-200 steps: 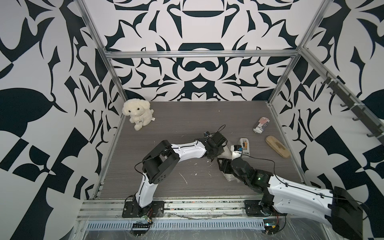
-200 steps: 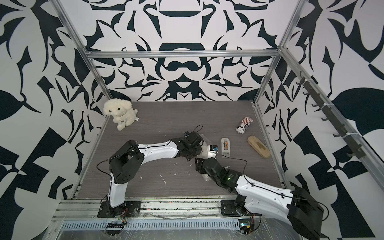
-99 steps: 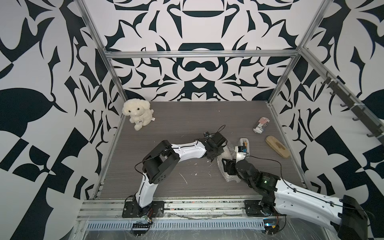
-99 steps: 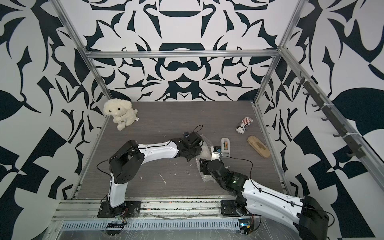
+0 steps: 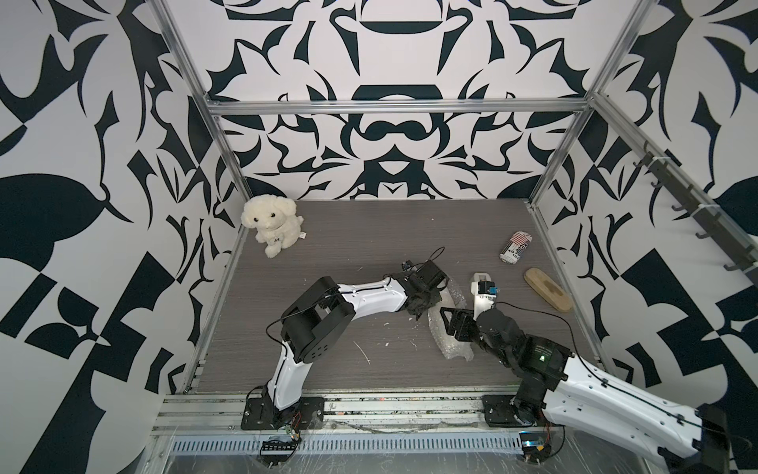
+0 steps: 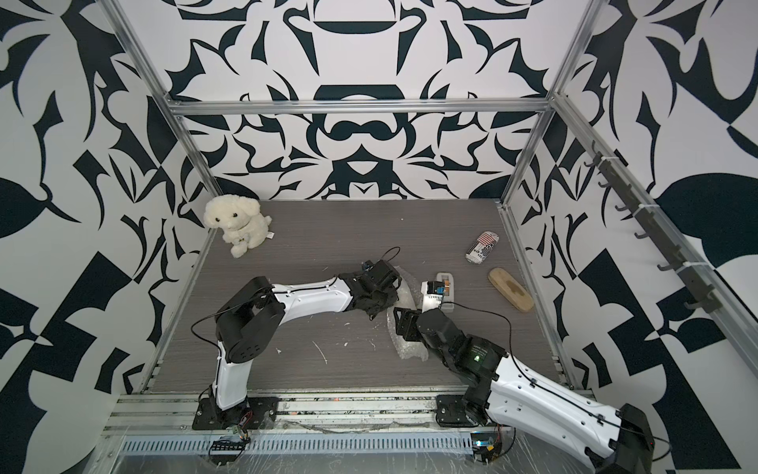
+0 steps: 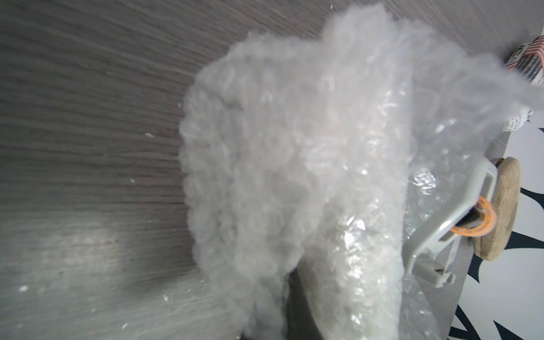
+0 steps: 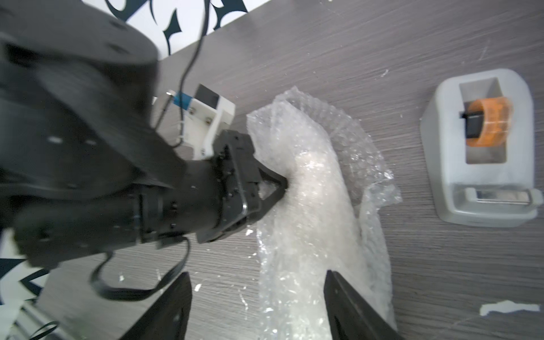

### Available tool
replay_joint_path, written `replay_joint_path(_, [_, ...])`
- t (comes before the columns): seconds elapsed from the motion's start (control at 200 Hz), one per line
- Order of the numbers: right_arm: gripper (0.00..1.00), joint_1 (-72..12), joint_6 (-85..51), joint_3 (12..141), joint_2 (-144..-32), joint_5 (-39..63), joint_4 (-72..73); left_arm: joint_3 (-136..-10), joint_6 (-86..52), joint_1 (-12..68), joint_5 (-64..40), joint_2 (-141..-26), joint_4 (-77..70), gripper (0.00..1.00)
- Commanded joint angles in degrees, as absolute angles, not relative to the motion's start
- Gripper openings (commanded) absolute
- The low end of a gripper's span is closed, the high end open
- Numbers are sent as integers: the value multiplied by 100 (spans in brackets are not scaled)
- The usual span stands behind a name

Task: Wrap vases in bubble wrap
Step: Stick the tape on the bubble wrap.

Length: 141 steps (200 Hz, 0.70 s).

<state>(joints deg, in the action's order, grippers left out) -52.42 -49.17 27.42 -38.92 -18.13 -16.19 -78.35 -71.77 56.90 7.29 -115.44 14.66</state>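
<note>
Left hand is pinched together on a fold of the bubble wrap at its flank, while the right hand is spread wide, its fingers on either side of the wrap's near end (contact unclear). Its long axis runs straight away from the right hand along the table. The vase shows only as a pale, cloudy cylinder inside.

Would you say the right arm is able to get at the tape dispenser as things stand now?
Probably yes. The right gripper is open with nothing held, and the tape dispenser stands close by on the table, clear of the bubble wrap and of the left gripper.
</note>
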Motion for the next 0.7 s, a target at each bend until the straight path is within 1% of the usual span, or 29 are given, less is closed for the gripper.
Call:
replay_joint_path(0.0, [73, -5174, -5085, 3075, -3714, -1668, -1866, -7699, -7110, 5695, 712, -11609, 1921, 6])
replay_joint_path(0.11, [71, -4916, -5119, 3176, -3652, -1306, -1950, -7695, -7091, 5695, 703, -11607, 1912, 6])
replay_joint_path(0.145, [68, -4761, -5147, 3208, -3654, -1165, -1988, -7686, -7093, 5695, 703, -11602, 1900, 6])
replay_joint_path(0.19, [64, -4524, -5185, 3233, -3674, -722, -2037, -7675, -7087, 5695, 701, -11600, 1881, 6])
replay_joint_path(0.27, [49, -4002, -5176, 3239, -3729, -78, -2043, -7687, -7051, 5695, 653, -11593, 1856, 6])
replay_joint_path(0.32, [34, -3643, -5186, 3209, -3756, 379, -2011, -7701, -7019, 5695, 651, -11593, 1850, 6])
replay_joint_path(0.36, [26, -3357, -5186, 3180, -3783, 746, -1966, -7708, -6992, 5695, 650, -11586, 1851, 6])
replay_joint_path(0.52, [24, -2535, -5062, 3064, -3804, 1853, -1749, -7686, -6878, 5695, 631, -11524, 1762, 6])
replay_joint_path(0.62, [23, -2286, -5004, 3004, -3722, 1999, -1731, -7638, -6799, 5695, 605, -11488, 1636, 6])
replay_joint_path(0.7, [21, -2240, -4858, 2961, -3681, 2049, -1708, -7655, -6746, 5695, 589, -11482, 1627, 6])
